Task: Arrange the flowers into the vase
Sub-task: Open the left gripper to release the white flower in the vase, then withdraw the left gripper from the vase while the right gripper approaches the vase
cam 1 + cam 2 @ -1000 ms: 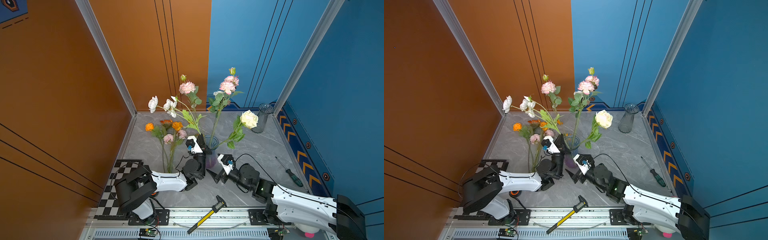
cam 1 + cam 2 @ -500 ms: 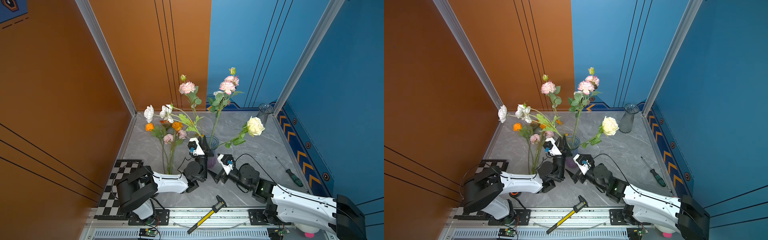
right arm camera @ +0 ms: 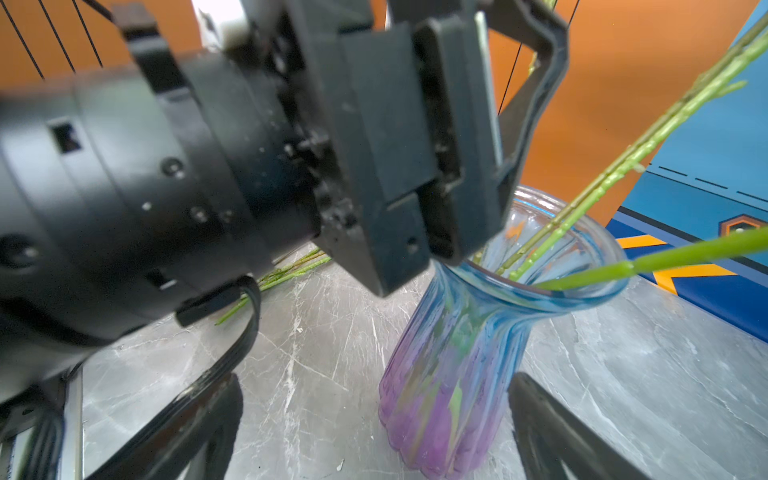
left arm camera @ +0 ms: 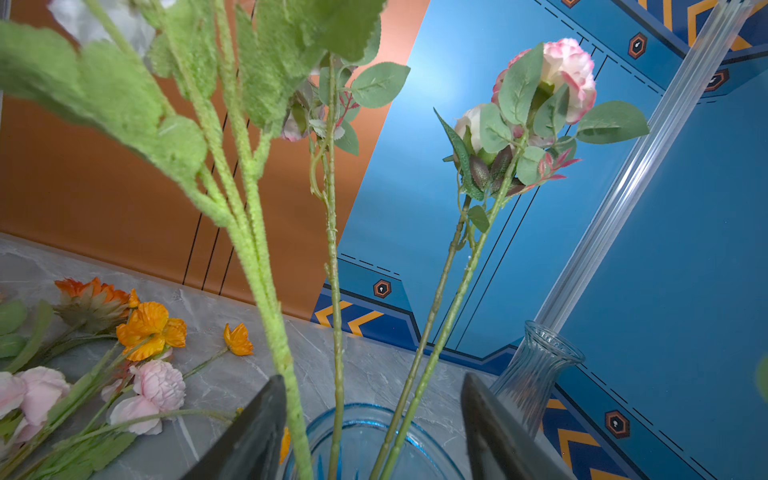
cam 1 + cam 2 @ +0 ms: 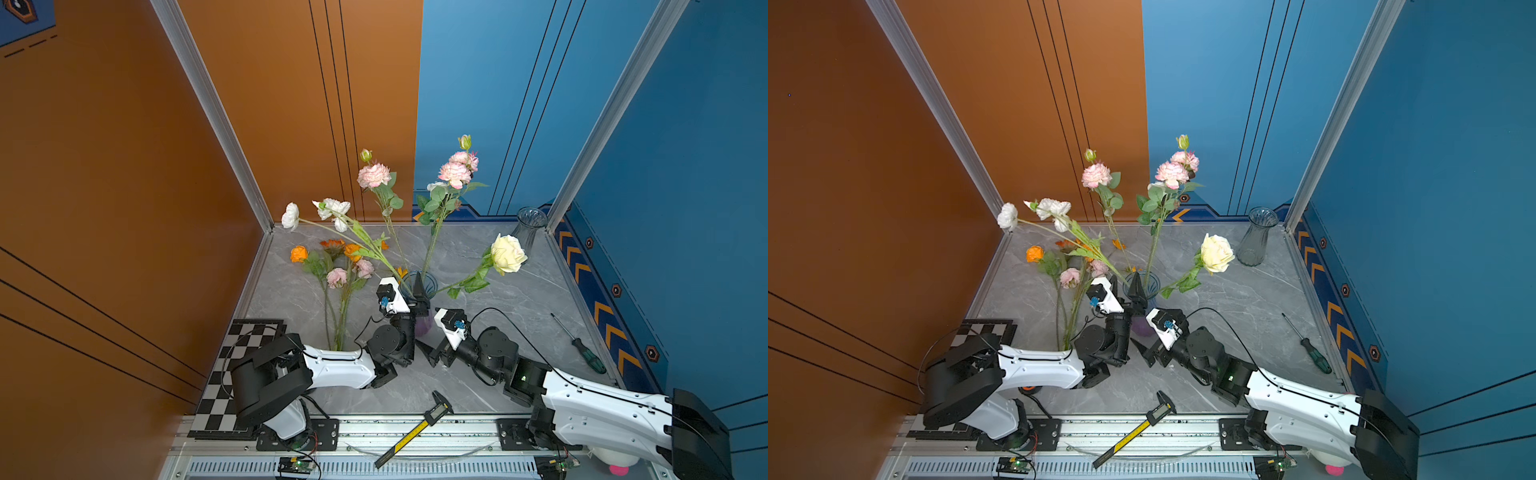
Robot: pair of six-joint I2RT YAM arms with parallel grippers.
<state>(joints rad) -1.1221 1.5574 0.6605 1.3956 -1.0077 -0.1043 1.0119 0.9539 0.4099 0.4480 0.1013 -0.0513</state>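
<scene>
On the grey marbled worktop (image 5: pixel 540 291), with the white-flowered stem (image 4: pixel 253 232) lodged in the blue-and-purple vase (image 3: pixel 457 353) between the parted jaws of the left pincer (image 4: pixel 374 380), that pincer is best drawn straight back without the stem being snagged, the right pincer (image 3: pixel 376 380), spread wide just beside the vase, being kept ready to steady it.

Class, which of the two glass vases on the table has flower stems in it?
The blue-and-purple vase near the middle; the clear vase in the far corner holds none.

The left tool (image 4: pixel 372 377) has opened, apparently freeing the white-flower stem (image 4: pixel 253 249), which leans further left.
</scene>
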